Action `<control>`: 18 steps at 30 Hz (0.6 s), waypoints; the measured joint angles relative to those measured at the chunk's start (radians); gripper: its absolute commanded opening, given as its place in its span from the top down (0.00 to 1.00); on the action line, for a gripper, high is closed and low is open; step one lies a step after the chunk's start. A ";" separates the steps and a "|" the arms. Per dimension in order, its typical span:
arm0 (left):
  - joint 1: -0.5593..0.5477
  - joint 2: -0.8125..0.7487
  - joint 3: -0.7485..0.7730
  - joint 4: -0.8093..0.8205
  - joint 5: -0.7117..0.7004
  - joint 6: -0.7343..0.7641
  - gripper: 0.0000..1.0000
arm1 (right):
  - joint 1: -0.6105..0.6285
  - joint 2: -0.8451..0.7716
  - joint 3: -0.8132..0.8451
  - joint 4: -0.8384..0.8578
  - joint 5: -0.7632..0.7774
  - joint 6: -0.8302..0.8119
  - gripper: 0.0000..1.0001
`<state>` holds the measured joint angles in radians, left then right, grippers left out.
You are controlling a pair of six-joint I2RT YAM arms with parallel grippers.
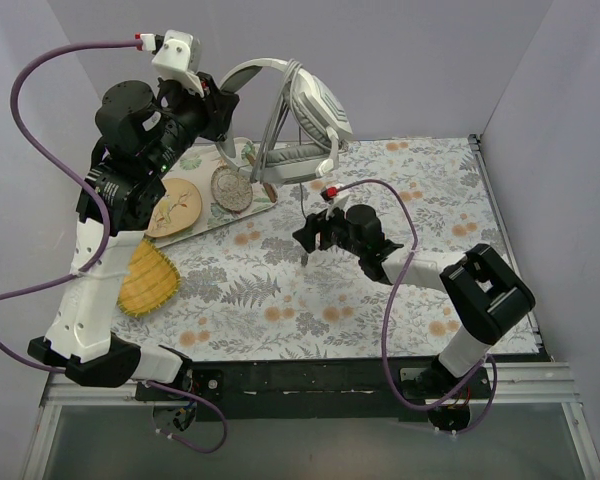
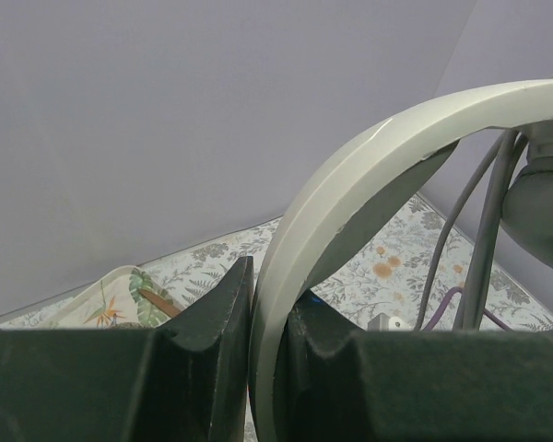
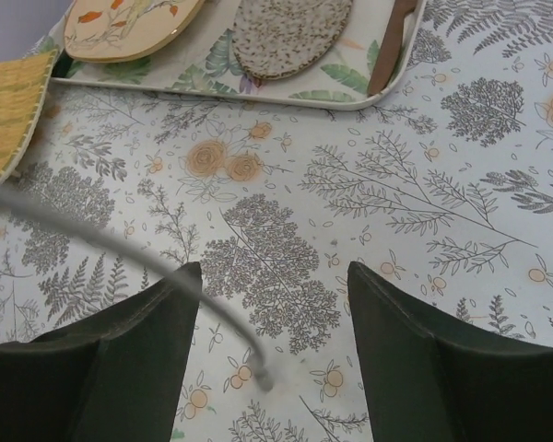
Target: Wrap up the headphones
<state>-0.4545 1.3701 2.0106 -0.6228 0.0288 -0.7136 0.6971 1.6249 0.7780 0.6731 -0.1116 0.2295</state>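
Note:
The light grey headphones hang in the air at the back of the table. My left gripper is shut on their wide headband, which runs up between the two closed fingers in the left wrist view. Strands of the thin grey cable run beside the earcup. One strand hangs down to my right gripper in the top view. My right gripper is open and low over the floral cloth. The cable's loose end dangles between its fingers, close to the left one, not gripped.
A leaf-print tray at the back left holds a beige oval plate, a speckled grey round plate and a brown stick. A yellow woven mat lies by the left arm. Walls close in the back and both sides.

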 measured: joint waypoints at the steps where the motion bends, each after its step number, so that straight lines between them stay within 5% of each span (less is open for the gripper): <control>1: 0.000 0.000 0.000 0.001 0.000 0.000 1.00 | -0.004 0.013 0.005 0.007 -0.005 0.009 0.42; 2: 0.000 0.000 0.001 0.002 0.000 0.000 1.00 | -0.010 0.021 0.006 0.010 -0.006 0.018 0.59; 6: 0.000 0.000 0.001 0.002 0.003 -0.005 1.00 | -0.036 0.051 0.006 0.027 -0.039 0.057 0.97; 13: 0.038 0.005 0.001 -0.028 -0.012 -0.146 1.00 | 0.007 0.103 0.042 0.023 -0.110 0.091 0.99; 18: 0.154 0.033 0.003 -0.042 -0.004 -0.327 1.00 | 0.130 0.182 0.222 -0.112 -0.146 0.056 0.99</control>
<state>-0.3008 1.4033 2.0132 -0.6651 0.0250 -1.0409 0.8276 1.8065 1.0000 0.5610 -0.2581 0.2852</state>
